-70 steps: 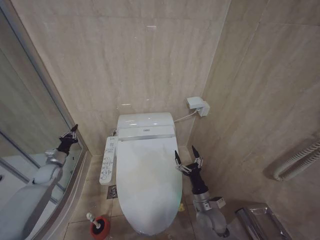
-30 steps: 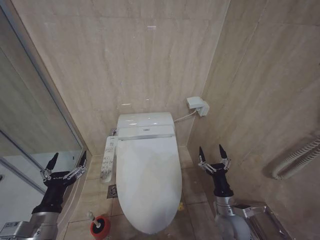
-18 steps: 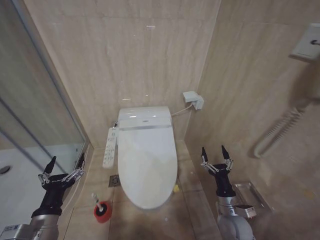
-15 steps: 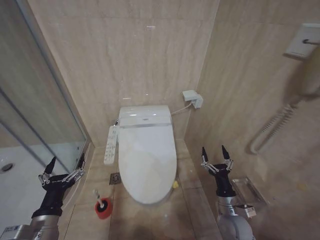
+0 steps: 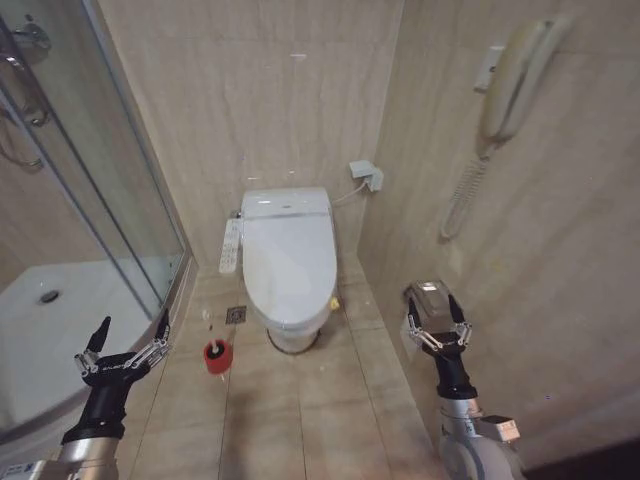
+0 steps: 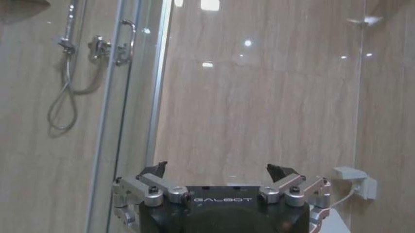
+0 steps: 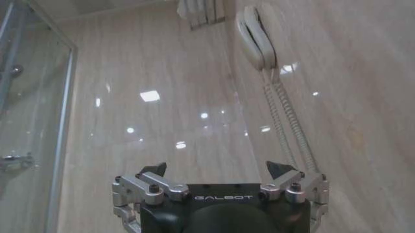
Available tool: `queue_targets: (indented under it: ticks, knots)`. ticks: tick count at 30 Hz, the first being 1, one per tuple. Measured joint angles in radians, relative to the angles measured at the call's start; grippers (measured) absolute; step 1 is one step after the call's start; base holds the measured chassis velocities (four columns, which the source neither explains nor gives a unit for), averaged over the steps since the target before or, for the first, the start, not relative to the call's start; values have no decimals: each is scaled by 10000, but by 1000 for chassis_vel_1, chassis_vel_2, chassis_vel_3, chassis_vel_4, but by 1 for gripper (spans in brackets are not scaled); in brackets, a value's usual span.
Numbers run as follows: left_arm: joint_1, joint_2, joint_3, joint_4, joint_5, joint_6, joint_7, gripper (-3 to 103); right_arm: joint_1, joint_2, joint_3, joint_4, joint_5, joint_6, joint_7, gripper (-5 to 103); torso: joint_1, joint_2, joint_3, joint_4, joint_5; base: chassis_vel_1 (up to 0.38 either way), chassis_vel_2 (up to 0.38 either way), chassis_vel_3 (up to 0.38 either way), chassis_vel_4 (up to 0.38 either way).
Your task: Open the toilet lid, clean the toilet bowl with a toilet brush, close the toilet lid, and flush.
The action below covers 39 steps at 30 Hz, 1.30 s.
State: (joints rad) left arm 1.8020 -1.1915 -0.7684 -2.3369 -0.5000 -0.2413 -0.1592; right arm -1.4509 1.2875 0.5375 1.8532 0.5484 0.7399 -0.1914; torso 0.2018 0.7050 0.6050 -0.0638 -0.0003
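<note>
Both open end effectors, left [image 5: 126,340] and right [image 5: 433,312], flank the distant toilet lid [image 5: 289,264].

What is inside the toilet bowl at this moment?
Cannot be seen: the toilet lid is down flat over the toilet bowl, covering the inside. Only the bowl's outer base shows below the lid. The toilet brush stands in its red cup on the floor beside it.

Toilet lid [image 5: 289,262]: seen shut over the toilet bowl [image 5: 292,335], against the back wall.
Button panel [image 5: 231,246]: mounted along the bowl's left side.
Toilet brush [image 5: 211,331]: stood in its red cup holder [image 5: 217,356] on the floor tiles, left of the bowl.
Left gripper [image 5: 124,340]: held low beside the shower enclosure [image 5: 70,250], fingers spread.
Right gripper [image 5: 434,314]: raised near the right wall, fingers spread, well apart from the toilet.
Wall phone [image 5: 510,80]: hung on the right wall.
</note>
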Motion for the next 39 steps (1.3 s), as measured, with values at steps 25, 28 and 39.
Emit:
queue_targets:
  ticks: [25,28,39]
  knots:
    - [95,-644,-10,-278,230,-716,252,100,-5,0,-185,-100,-874,-163,740,100,9,-6,3,-2,4,-8,5,5,-1]
    - [37,-735,98,-129,423,-833,298,100,-40,-52,-146,-53,-1222,-279,1174,100,10,-6,3,-2,4,0,0,0,0]
    - [-461,-1023,1234,937,1084,-985,54,100,-484,-474,113,617,-3080,-2058,3164,100,11,-5,3,-2,4,0,0,0,0]
